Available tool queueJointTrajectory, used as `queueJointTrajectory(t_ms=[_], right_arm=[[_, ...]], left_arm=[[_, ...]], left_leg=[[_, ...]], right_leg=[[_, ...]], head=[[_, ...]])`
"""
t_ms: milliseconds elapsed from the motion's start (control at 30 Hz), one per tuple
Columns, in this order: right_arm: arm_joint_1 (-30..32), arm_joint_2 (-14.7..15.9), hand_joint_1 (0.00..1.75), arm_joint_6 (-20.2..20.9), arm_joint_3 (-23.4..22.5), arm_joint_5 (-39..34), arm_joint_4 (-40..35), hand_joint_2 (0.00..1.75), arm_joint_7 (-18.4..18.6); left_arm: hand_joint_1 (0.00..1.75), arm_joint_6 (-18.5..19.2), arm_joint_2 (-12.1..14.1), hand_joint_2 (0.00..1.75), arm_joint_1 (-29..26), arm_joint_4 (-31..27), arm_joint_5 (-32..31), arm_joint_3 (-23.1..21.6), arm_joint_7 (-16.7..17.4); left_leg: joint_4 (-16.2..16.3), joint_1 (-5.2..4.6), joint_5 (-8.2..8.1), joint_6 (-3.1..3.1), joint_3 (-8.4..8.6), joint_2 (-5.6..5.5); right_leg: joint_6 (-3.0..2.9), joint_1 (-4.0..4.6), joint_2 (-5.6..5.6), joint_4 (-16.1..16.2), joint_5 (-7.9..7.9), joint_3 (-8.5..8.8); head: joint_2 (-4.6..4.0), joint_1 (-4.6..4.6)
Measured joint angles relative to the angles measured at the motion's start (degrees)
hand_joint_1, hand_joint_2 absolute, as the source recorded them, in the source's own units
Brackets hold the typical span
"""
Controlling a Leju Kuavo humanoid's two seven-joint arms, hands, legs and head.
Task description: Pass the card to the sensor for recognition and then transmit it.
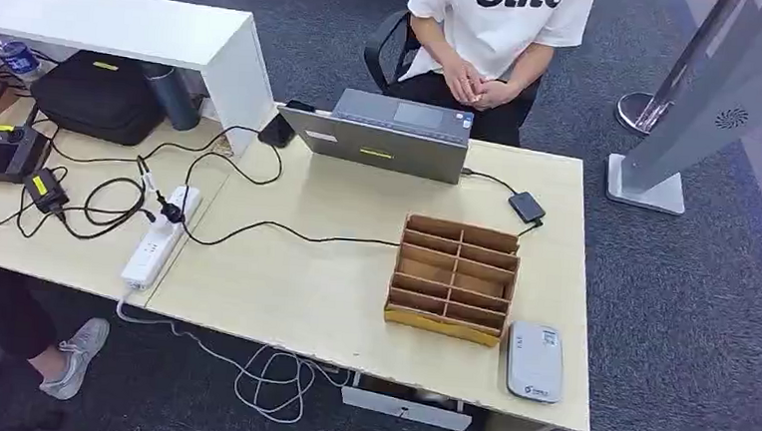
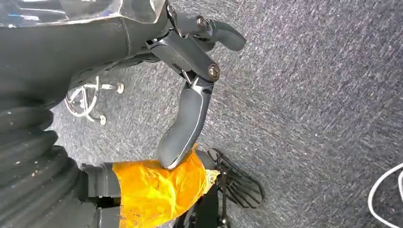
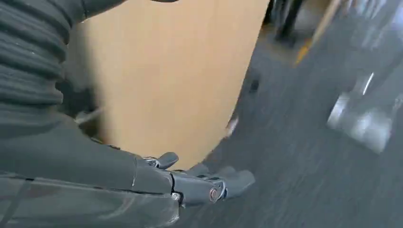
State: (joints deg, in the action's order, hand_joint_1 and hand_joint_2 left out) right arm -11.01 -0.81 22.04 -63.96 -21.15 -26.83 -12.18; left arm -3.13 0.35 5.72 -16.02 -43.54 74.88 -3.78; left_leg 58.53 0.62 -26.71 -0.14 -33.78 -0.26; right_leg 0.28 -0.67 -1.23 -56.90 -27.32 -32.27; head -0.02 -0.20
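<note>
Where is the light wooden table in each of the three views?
Head view: the table spans the middle, holding the laptop and cardboard organiser.
Left wrist view: not in it; grey carpet lies beyond the left robot hand.
Right wrist view: a blurred tan surface, apparently the table, behind the right robot hand.
Shared landmark: the grey carpet.

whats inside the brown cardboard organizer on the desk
The cardboard organizer has two columns of slots, and from the head view the visible parts look empty. No card is visible there. The slot bottoms are hidden behind the dividers, so a flat card could escape notice.
</note>
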Motion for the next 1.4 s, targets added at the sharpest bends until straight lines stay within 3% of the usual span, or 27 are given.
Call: queueJointTrajectory(t_ms=[167,300,333,367,433,500,600,700,800,867,900,933,1067,1400], right_arm=[[6.15,0.33,0.0,-8.28,0.0,7.49,6.8,1.75,0.64],[6.81,0.57,0.0,-15.48,-0.26,6.31,9.71,1.75,3.04],[6.85,0.55,0.0,-16.39,-0.52,5.67,10.29,1.75,3.24],[6.83,0.48,1.75,-17.86,-0.78,4.87,10.94,1.75,3.43],[6.77,0.46,1.75,-19.64,-0.98,5.72,11.99,1.75,5.62],[6.92,0.52,1.75,-19.72,0.6,13.28,12.73,1.75,7.61],[7.59,1.26,1.75,-20.19,10.21,32.64,13.02,1.75,5.96],[7.63,2.12,1.75,-19.38,17.12,38.31,13.19,1.75,3.76],[7.77,2.75,1.75,-17.98,24.58,45.64,13.81,1.75,6.3],[8.04,2.84,1.12,-17.1,28.29,47.36,14.27,1.75,9.78],[8.14,2.84,0.0,-16.71,29.66,47.29,14.5,1.75,11.97],[8.24,2.86,0.0,-16.6,30.56,46.98,14.72,1.75,13.98],[8.55,2.95,0.0,-15.8,31.37,44.91,15.05,1.75,17.05],[10.75,2.95,0.0,-16.12,37.91,39.59,14.2,1.75,16.55]], left_arm=[[0.0,-0.7,0.0,1.75,-0.21,0.0,0.72,0.24,0.7],[0.0,-2.31,-0.15,1.75,-0.2,0.0,2.62,1.36,1.61],[1.75,-2.65,-0.2,1.75,-0.23,0.0,2.93,1.55,1.99],[1.75,-3.14,-0.26,1.75,-0.24,0.0,3.25,1.83,2.6],[1.75,-3.63,-0.42,1.75,-0.28,0.0,3.37,2.23,3.63],[1.75,-3.45,-0.52,1.75,-0.36,0.0,2.78,2.4,4.02],[1.75,-3.45,-0.63,1.75,-0.37,-0.02,1.62,2.4,4.74],[1.75,-3.34,-0.87,1.75,-0.37,-0.02,1.03,2.4,5.05],[1.75,-2.62,-1.03,1.75,-0.42,-0.02,0.44,2.36,5.38],[1.69,-2.1,-1.01,1.75,-0.42,-0.02,0.0,2.29,5.38],[0.44,-1.71,-0.98,1.75,-0.46,-0.02,-0.15,2.27,5.35],[0.0,-1.53,-0.94,1.75,-0.47,-0.02,-0.24,2.23,5.31],[0.0,-0.5,-0.9,1.75,-0.57,-0.02,0.04,1.94,5.0],[0.0,0.48,-0.44,1.75,-3.49,-0.18,9.1,-13.01,4.79]], left_leg=[[-0.02,-0.02,-0.24,-0.16,0.06,0.32],[-0.02,-0.01,-0.29,-0.19,0.14,0.42],[-0.02,-0.02,-0.29,-0.19,0.14,0.41],[-0.02,-0.02,-0.29,-0.19,0.15,0.41],[-0.02,-0.02,-0.29,-0.19,0.18,0.41],[-0.01,-0.02,-0.29,-0.19,0.18,0.41],[-0.01,-0.04,-0.29,-0.19,0.19,0.41],[-0.01,-0.04,-0.28,-0.19,0.21,0.41],[0.0,-0.02,-0.28,-0.19,0.21,0.41],[0.0,-0.02,-0.29,-0.19,0.21,0.41],[0.0,-0.02,-0.29,-0.19,0.21,0.41],[0.0,-0.02,-0.29,-0.19,0.21,0.41],[0.0,-0.01,-0.29,-0.19,0.21,0.42],[0.0,-0.02,-0.29,-0.19,0.21,0.42]], right_leg=[[-0.08,-0.01,0.37,-0.04,-0.08,-0.08],[-0.1,-0.01,0.5,-0.03,-0.11,-0.06],[-0.1,-0.02,0.5,-0.03,-0.11,-0.05],[-0.1,-0.02,0.5,-0.04,-0.11,-0.04],[-0.1,-0.02,0.5,-0.04,-0.1,-0.01],[-0.11,-0.02,0.5,-0.04,-0.09,0.0],[-0.11,-0.03,0.5,-0.05,-0.09,-0.01],[-0.11,-0.03,0.49,-0.04,-0.09,0.01],[-0.11,-0.03,0.49,-0.04,-0.09,0.01],[-0.11,-0.03,0.48,-0.04,-0.1,0.01],[-0.11,-0.03,0.48,-0.04,-0.1,0.01],[-0.11,-0.03,0.49,-0.05,-0.1,0.0],[-0.11,-0.03,0.51,-0.05,-0.1,0.0],[-0.11,-0.03,0.5,-0.04,-0.1,0.01]], head=[[0.0,0.02],[0.0,0.04],[0.0,0.02],[0.0,0.02],[0.0,0.04],[0.0,0.02],[0.0,0.04],[0.0,0.02],[0.0,0.04],[0.0,0.04],[0.0,0.02],[0.0,0.02],[0.0,0.02],[0.0,0.04]])
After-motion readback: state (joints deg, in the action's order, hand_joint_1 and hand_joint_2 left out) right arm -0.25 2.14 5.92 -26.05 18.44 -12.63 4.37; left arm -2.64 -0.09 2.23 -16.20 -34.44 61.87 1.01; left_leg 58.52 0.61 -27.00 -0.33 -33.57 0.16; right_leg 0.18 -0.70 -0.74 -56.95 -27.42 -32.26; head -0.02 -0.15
